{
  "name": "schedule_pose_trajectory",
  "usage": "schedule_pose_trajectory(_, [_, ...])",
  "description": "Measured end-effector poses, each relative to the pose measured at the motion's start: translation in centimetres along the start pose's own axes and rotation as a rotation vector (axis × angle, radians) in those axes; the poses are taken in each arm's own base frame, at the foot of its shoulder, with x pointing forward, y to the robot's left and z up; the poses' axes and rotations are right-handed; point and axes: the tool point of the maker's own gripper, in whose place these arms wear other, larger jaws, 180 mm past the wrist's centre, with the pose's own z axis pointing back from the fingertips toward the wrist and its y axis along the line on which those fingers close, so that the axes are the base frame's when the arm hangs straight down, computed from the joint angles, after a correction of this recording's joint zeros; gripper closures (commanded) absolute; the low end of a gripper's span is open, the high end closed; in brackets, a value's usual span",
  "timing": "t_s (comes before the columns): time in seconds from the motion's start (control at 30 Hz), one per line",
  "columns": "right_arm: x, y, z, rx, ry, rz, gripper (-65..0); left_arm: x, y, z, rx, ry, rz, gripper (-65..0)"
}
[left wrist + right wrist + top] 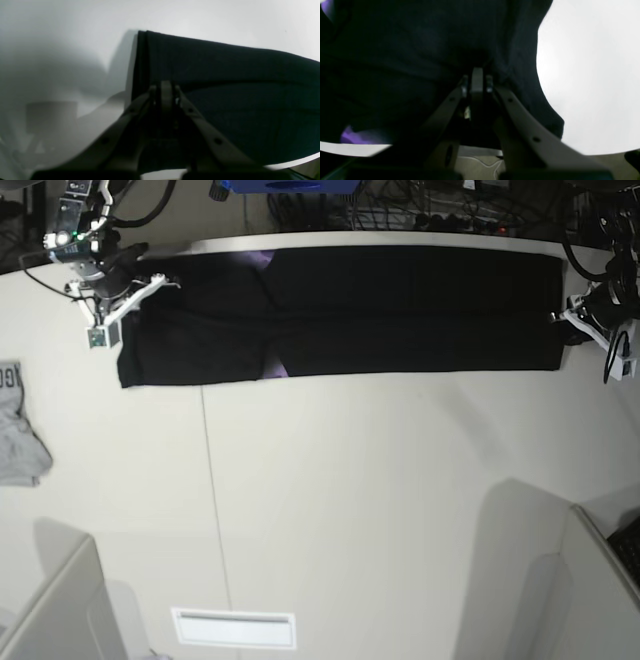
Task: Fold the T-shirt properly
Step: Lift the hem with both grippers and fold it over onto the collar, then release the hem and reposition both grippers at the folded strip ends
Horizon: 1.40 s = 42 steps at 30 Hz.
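The black T-shirt (400,305) lies as a long folded strip along the far edge of the white table (380,500). Bits of purple print (279,367) show at its folds. My right gripper (152,283) sits at the strip's left end; in the right wrist view it (477,80) is shut, with black cloth (407,50) all around the fingertips and a purple patch (357,136) low on the left. My left gripper (566,319) is at the strip's right end. In the left wrist view it (166,90) is shut above the shirt's edge (225,75).
A small light-grey garment (18,425) lies at the table's left edge. A white rectangular label (233,628) sits near the front. Cables and a blue box (290,185) lie behind the table. Grey partitions stand at the front corners (590,580).
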Motion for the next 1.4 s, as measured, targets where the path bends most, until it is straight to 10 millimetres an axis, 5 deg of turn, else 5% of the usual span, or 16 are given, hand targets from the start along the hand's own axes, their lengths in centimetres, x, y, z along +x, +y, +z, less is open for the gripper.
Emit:
schedule_pose_trajectory(0.4, [-0.5, -0.1, -0.2, 0.0, 0.014, -0.005, 0.0, -1.5, 2.1, -0.3, 0.143, 0.052, -0.067, 0.0])
schedule_pose_trajectory(0.43, [-0.5, 0.0, -0.2, 0.001, 0.016, -0.005, -3.6, -1.5, 2.1, -0.3, 0.142, 0.052, -0.066, -0.2])
schedule_pose_trajectory(0.6, [-2.0, -0.2, 0.2, -0.005, 0.049, -0.006, -26.3, -1.4, 2.3, -0.2, 0.149, 0.048, -0.065, -28.1])
schedule_pose_trajectory(0.7, [-2.6, -0.3, 1.1, -0.015, 0.054, -0.005, -26.9, -0.5, 2.1, 0.5, 0.157, 0.019, -0.076, -41.0])
schedule_pose_trajectory(0.83, [-1.6, -1.6, 1.9, -0.064, 0.0, -0.055, -26.9, 2.7, 2.4, 4.0, 0.209, -0.138, -0.078, -48.1])
schedule_pose_trajectory(0.97, [0.3, 0.6, 1.6, 0.014, -0.113, 0.003, -24.6, 1.9, 0.4, 3.5, 0.169, -0.162, -0.037, -40.6])
schedule_pose_trajectory(1.1, [1.6, 4.8, 1.0, 0.157, -0.162, 0.09, -1.4, -0.5, -3.1, 0.5, 0.066, -0.075, -0.062, 0.0])
schedule_pose_trajectory(1.17, [2.2, 4.9, 0.5, 0.165, -0.153, 0.096, 0.0, -1.2, -4.0, -0.6, 0.027, -0.05, -0.056, 0.0])
schedule_pose_trajectory(1.4, [-0.2, 2.0, -3.0, 0.12, -0.004, 0.0, 0.0, -4.7, -1.3, -4.4, 0.122, 0.097, -0.025, 0.0])
